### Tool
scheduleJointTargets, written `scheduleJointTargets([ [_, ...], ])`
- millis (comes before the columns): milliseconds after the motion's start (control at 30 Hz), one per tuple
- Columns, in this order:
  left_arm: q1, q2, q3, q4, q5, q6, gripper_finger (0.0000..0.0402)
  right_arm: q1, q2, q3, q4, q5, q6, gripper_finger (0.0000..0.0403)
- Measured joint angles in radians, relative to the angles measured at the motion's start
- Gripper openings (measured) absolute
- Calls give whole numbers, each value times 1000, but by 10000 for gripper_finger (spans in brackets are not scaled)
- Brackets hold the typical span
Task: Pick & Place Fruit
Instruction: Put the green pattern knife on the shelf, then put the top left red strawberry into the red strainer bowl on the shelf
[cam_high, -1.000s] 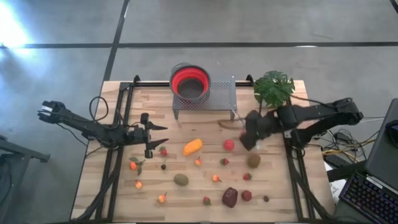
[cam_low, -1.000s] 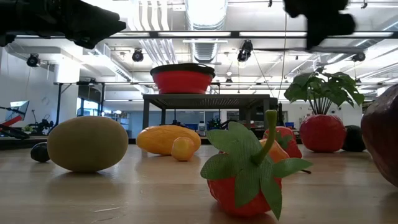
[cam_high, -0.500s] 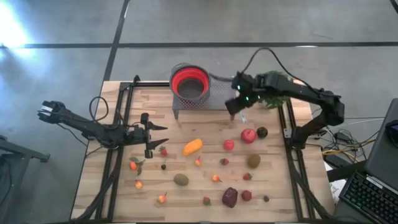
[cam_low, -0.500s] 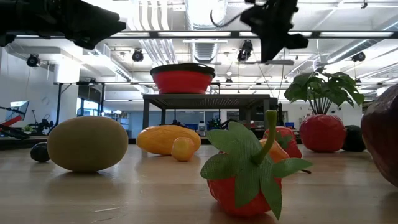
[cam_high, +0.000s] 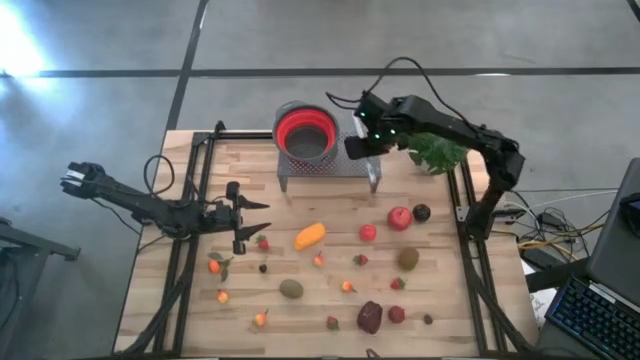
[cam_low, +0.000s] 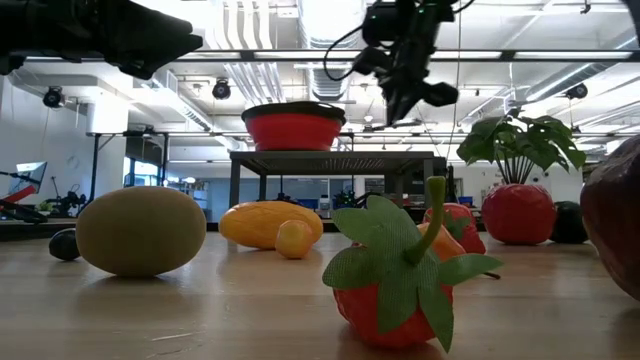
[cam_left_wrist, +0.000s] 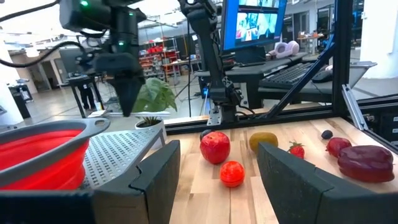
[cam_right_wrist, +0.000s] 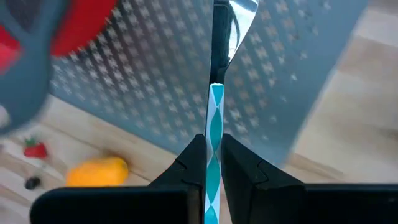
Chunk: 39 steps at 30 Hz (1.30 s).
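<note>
Toy fruits lie scattered on the wooden table: an orange elongated one (cam_high: 310, 236), a red apple (cam_high: 399, 217), kiwis (cam_high: 408, 258) (cam_high: 291, 289), a dark maroon one (cam_high: 370, 316) and small red berries. My right gripper (cam_high: 358, 143) hangs above the perforated metal stand (cam_high: 340, 162), beside the red-lined bowl (cam_high: 305, 130). It is shut on a thin teal-and-white patterned strip (cam_right_wrist: 214, 118), not on a fruit. My left gripper (cam_high: 255, 220) is open and empty at the table's left, near a small berry (cam_high: 263, 242). My right gripper pinches the thin teal-and-white strip (cam_right_wrist: 215, 134) between its two fingers (cam_right_wrist: 193, 158). The strip shows edge-on and runs along the fingers, out past their tips. The fingers point down. The strip is clear of the stand and the table.
The green potted plant (cam_high: 440, 150) stands at the far right corner, partly under my right arm. The bowl sits on the stand at the far edge. Black rails (cam_high: 190, 230) run along the table's left and right sides.
My right gripper has swung from the table's right middle toward the far edge and the left, ending above the metal stand beside the bowl. The red apple and a dark fruit that the arm covered now show.
</note>
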Motion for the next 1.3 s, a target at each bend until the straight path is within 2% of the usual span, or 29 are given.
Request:
scheduleJointTargets([
  [433, -1, 0, 0, -1, 0, -20, 218, -35, 216, 182, -56, -17, 18, 27],
  [633, 0, 0, 0, 0, 0, -20, 218, -43, 276, 238, -101, -16, -5, 27],
  [800, 0, 0, 0, -1, 0, -20, 218, -47, 276, 244, -126, 30, -9, 29],
  [1300, 0, 0, 0, -1, 0, -15, 218, -50, 262, 263, -156, 33, -79, 123],
])
